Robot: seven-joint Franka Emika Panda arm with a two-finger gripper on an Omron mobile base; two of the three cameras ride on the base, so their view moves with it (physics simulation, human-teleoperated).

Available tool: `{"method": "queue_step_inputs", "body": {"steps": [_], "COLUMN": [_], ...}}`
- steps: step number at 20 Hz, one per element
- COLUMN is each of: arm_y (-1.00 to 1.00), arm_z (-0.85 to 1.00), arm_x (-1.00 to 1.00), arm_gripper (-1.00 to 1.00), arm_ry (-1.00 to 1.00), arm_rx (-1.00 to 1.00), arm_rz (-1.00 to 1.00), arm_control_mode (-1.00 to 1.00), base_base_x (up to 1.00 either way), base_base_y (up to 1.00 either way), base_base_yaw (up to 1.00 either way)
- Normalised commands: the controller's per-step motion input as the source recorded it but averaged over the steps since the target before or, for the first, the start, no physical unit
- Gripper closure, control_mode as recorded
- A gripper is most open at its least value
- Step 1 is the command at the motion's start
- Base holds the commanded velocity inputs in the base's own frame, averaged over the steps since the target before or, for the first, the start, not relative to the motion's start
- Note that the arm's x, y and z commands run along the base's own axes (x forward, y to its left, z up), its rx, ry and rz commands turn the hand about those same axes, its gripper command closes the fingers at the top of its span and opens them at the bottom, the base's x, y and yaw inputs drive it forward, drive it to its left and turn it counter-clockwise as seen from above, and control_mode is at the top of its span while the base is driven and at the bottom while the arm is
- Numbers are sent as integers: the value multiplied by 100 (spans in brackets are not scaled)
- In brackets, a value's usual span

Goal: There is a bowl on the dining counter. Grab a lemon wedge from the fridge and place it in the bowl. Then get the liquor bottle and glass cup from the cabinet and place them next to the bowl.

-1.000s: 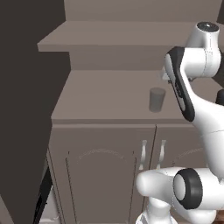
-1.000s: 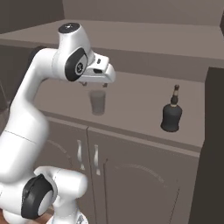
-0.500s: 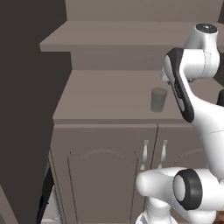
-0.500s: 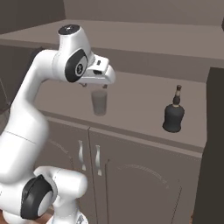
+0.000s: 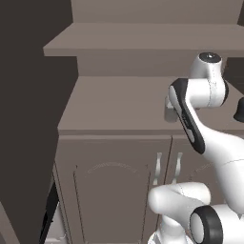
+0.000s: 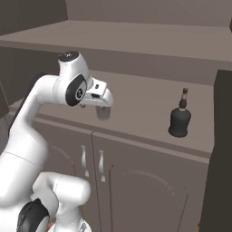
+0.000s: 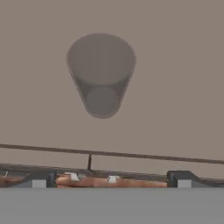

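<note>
- The white arm's two-finger gripper [image 7: 111,177] has its small dark fingertips [image 7: 38,178] spread far apart at the bottom corners of the hand view, with nothing between them.
- In the right base view the white hand [image 6: 97,96] sits left of centre, directly over the cup and covering its upper part.
- In the left base view the hand end is hidden behind the arm's dark-striped forearm at centre right.
- The translucent grey tapered glass cup [image 7: 101,72] stands upright in the upper middle of the hand view, seen from above with its wide rim toward the camera, clear of both fingertips.
- The same cup shows in the right base view as a pale shape [image 6: 103,112] just below the hand, and in the left base view as a sliver [image 5: 170,112] at the forearm's left edge.
- The cup rests on the lower flat shelf of the tall taupe-brown wooden cabinet [image 6: 149,106], near that shelf's front edge.
- The small, almost black liquor bottle with a rounded body and narrow neck [image 6: 179,117] stands upright on the same shelf, right of centre in the right base view, well apart from the cup.
- In the left base view, part of the bottle shows as a dark shape [image 5: 239,110] at the right edge.
- Below the shelf, the arch-panelled doors are closed, their slim silver handles [image 6: 92,160] side by side at lower centre-left of the right base view.
</note>
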Motion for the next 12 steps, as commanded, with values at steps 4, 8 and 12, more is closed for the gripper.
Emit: {"method": "queue_step_inputs", "body": {"steps": [4,8,12], "arm_y": [9,6,0], "arm_z": [-29,-14,-4], "arm_x": [8,40,38], "arm_gripper": [-100,-100,-100], "arm_ry": [-1,0,0], "arm_rx": [1,2,6], "arm_rz": [-10,-8,-3], "arm_control_mode": [-100,-100,-100], "base_base_x": [0,0,0], "base_base_y": [0,0,0], "base_base_yaw": [0,0,0]}}
